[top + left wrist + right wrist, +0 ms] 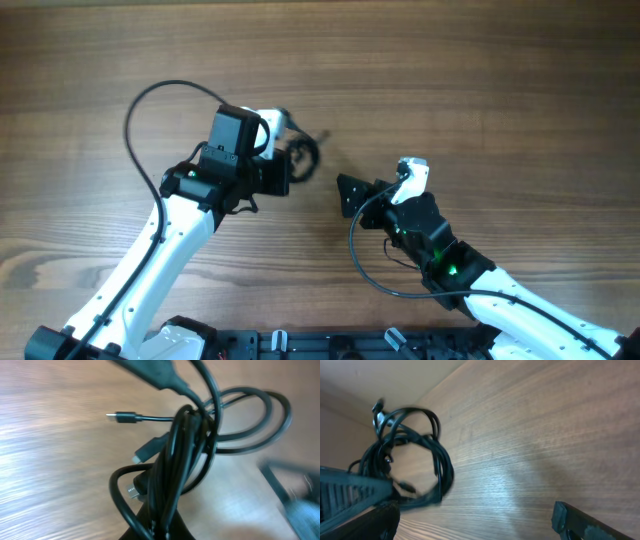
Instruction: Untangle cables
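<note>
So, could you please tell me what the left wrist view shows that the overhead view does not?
Only the left wrist view: the cables close up, with several black loops bunched together and small plug ends sticking out to the left. Only the overhead view: both arms whole, with the left pincer shut on the bundle and the right pincer open, standing apart from it. Both: the tangled cables and the wooden table.

The cables (186, 455) wear smooth, faintly glossy black plastic sheathing, one plug (120, 416) tipped in silvery metal. The table (480, 60) shows matt, grained wood.
</note>
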You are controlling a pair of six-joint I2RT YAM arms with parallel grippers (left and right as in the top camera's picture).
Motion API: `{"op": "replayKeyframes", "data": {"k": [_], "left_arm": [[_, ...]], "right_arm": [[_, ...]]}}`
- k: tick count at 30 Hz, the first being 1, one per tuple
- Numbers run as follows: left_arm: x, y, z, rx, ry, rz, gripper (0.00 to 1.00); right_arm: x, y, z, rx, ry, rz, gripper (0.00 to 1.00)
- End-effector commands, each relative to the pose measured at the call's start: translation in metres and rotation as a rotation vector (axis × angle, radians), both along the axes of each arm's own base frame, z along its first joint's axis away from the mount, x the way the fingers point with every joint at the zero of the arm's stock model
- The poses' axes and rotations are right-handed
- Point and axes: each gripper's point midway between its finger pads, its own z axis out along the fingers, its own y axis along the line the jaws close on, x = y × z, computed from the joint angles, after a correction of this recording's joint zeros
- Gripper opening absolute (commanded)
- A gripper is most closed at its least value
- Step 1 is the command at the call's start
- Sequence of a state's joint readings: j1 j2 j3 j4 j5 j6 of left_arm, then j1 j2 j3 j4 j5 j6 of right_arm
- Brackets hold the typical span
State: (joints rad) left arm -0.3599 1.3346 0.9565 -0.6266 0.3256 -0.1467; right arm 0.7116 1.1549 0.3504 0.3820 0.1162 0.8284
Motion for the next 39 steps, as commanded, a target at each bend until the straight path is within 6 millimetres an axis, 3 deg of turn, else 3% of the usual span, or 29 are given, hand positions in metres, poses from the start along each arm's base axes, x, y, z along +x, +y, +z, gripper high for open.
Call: {"op": "replayKeyframes", "data": {"k": [1, 3, 5, 10, 13, 16, 17, 18, 19, 20, 23, 25, 27, 28, 30, 33, 35, 39], "left_arm": [[-0.041, -0.042, 0.03, -0.181, -0.09, -0.439, 0.04], [-0.053, -0.044, 0.03, -0.202, -0.083, -0.508, 0.04], [-0.057, -0.044, 0.029, -0.203, -0.067, -0.516, 0.04], [-0.064, -0.048, 0.033, -0.236, -0.09, -0.585, 0.04], [-0.064, -0.048, 0.033, -0.235, -0.09, -0.584, 0.04], [-0.06, -0.044, 0.029, -0.198, -0.094, -0.567, 0.04], [-0.058, -0.041, 0.026, -0.174, -0.095, -0.555, 0.04], [-0.055, -0.039, 0.024, -0.154, -0.092, -0.537, 0.14], [-0.052, -0.035, 0.021, -0.132, -0.083, -0.506, 0.35], [-0.049, -0.033, 0.019, -0.116, -0.073, -0.474, 0.39], [-0.042, -0.029, 0.017, -0.101, -0.055, -0.405, 0.36], [-0.038, -0.031, 0.02, -0.119, -0.057, -0.377, 0.14], [-0.034, -0.033, 0.023, -0.128, -0.069, -0.364, 0.04], [-0.033, -0.033, 0.023, -0.129, -0.073, -0.365, 0.05], [-0.033, -0.033, 0.023, -0.13, -0.073, -0.364, 0.2], [-0.033, -0.034, 0.023, -0.143, -0.049, -0.333, 0.28], [-0.034, -0.034, 0.023, -0.148, -0.037, -0.328, 0.42], [-0.038, -0.032, 0.021, -0.153, 0.002, -0.301, 0.5]], "right_arm": [[-0.004, 0.011, 0.012, -0.174, -0.179, 0.178, 1.0], [-0.018, 0.032, 0.023, -0.15, -0.241, 0.331, 0.96], [-0.024, 0.04, 0.028, -0.135, -0.274, 0.394, 0.88], [-0.025, 0.039, 0.025, -0.146, -0.265, 0.398, 0.51], [-0.025, 0.039, 0.024, -0.147, -0.258, 0.397, 0.26], [-0.024, 0.038, 0.024, -0.119, -0.233, 0.378, 0.06], [-0.024, 0.038, 0.024, -0.1, -0.215, 0.365, 0.04], [-0.024, 0.038, 0.024, -0.08, -0.197, 0.355, 0.04], [-0.024, 0.038, 0.024, -0.049, -0.169, 0.337, 0.04], [-0.023, 0.037, 0.024, -0.022, -0.145, 0.32, 0.04], [-0.02, 0.035, 0.023, 0.03, -0.097, 0.269, 0.04], [-0.019, 0.034, 0.023, 0.046, -0.083, 0.249, 0.04], [-0.019, 0.034, 0.023, 0.047, -0.083, 0.249, 0.04], [-0.019, 0.034, 0.023, 0.062, -0.069, 0.24, 0.04], [-0.018, 0.033, 0.024, 0.094, -0.047, 0.221, 0.04], [-0.017, 0.033, 0.026, 0.12, -0.036, 0.206, 0.04], [-0.016, 0.034, 0.03, 0.133, -0.046, 0.203, 0.04], [-0.004, 0.021, 0.03, 0.224, 0.019, 0.049, 0.04]]}}
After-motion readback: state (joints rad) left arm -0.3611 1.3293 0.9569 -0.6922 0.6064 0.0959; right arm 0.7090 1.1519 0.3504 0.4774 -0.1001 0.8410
